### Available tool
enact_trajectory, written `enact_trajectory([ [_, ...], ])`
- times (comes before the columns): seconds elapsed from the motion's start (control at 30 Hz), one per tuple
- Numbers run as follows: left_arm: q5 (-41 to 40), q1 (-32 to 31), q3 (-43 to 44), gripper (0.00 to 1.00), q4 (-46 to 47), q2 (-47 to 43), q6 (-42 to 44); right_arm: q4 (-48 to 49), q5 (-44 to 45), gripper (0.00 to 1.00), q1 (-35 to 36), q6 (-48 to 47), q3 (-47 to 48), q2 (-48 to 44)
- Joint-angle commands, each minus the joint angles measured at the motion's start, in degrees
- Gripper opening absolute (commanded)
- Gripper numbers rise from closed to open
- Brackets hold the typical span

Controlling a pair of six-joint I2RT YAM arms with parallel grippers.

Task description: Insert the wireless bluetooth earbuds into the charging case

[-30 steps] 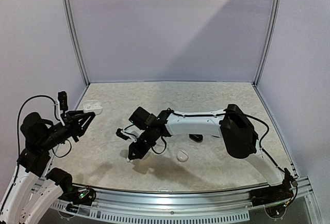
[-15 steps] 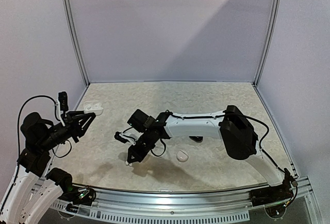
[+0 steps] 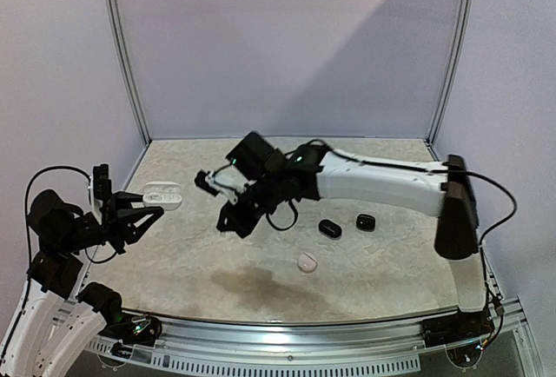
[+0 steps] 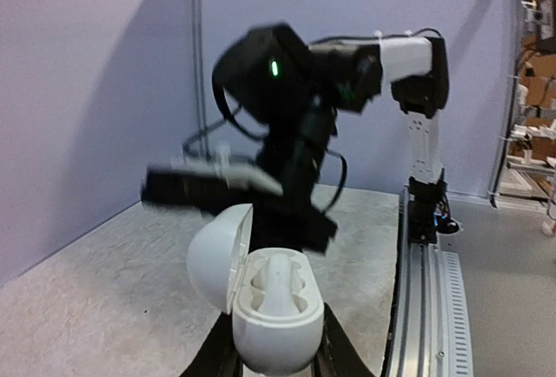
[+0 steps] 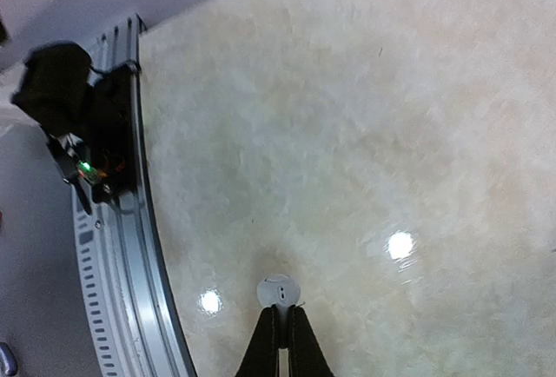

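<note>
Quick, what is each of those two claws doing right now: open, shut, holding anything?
Left gripper: shut on the open white pebble-shaped charging case.
Right gripper: shut on a tiny white rounded earbud.

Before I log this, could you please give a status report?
Left gripper shut on open charging case. Right gripper shut on white earbud. Nothing seen between them.

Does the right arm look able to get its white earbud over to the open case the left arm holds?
Probably yes: the right gripper, pinching the earbud, hangs near the white case; its lid stands open and nothing sits between them.
</note>
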Motion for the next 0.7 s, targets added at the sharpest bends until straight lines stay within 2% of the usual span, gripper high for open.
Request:
enact_trajectory([
  [0.0,12.55,-0.04,2.44,0.00,2.13,0.07,6.70,3.59,8.09,0.00,0.60,-3.11,-2.63,-13.57],
  [0.17,16.24,-1.82,4.64,0.00,0.18,1.70,11.72,10.02,15.74,0.00,6.04,-12.42,-6.65,-22.52],
  [0.23,16.33,-3.54,6.16,0.00,-4.43,2.52,15.20,11.63,15.79,0.00,7.86,-14.09,-6.68,-23.55],
  [0.47,15.73,-6.60,8.59,0.00,-7.46,3.89,17.59,11.25,11.85,0.00,15.75,-24.19,-3.39,-21.86],
  [0.67,14.54,-7.11,8.51,0.00,-7.63,3.76,16.01,9.13,12.32,0.00,17.70,-26.91,-1.40,-20.00],
])
